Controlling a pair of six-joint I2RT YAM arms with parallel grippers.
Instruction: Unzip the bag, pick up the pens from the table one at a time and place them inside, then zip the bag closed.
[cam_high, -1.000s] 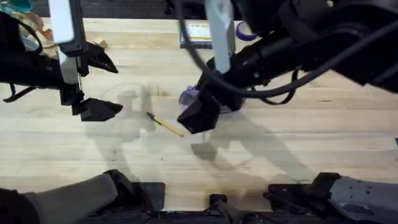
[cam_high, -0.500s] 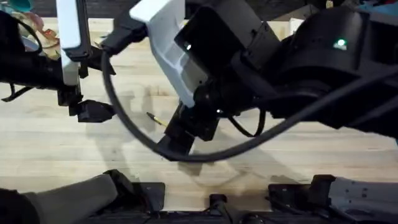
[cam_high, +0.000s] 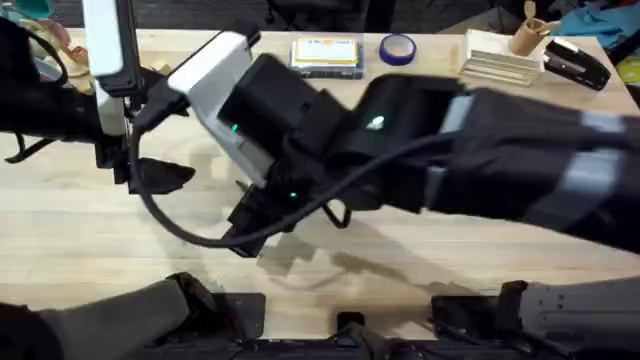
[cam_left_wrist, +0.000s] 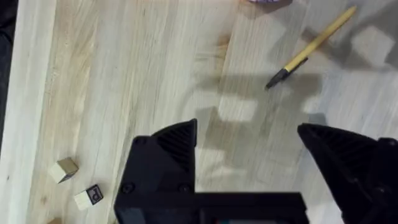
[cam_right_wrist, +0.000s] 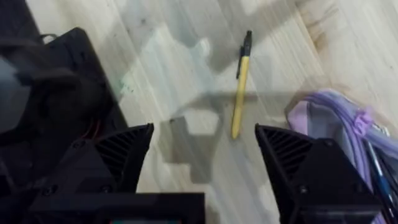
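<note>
Pick-up step: right gripper (cam_right_wrist: 202, 162), jaws wide, hovers above the pen (cam_right_wrist: 239, 93) beside the bag (cam_right_wrist: 348, 134) (mouth apparently unzipped); next, lower and close.

Left gripper (cam_left_wrist: 249, 162) also wide, empty.

Table (cam_left_wrist: 124, 74) is looking like pale matt wood, the bag (cam_right_wrist: 348, 134) is showing soft lilac cloth, pen (cam_right_wrist: 240, 93) smooth yellow plastic.

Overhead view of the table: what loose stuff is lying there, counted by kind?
Yellow pens: 1
Purple tape rolls: 1
Clear boxes with yellow label: 1
Black staplers: 1
Total: more than 4; the right arm hides the middle.
</note>
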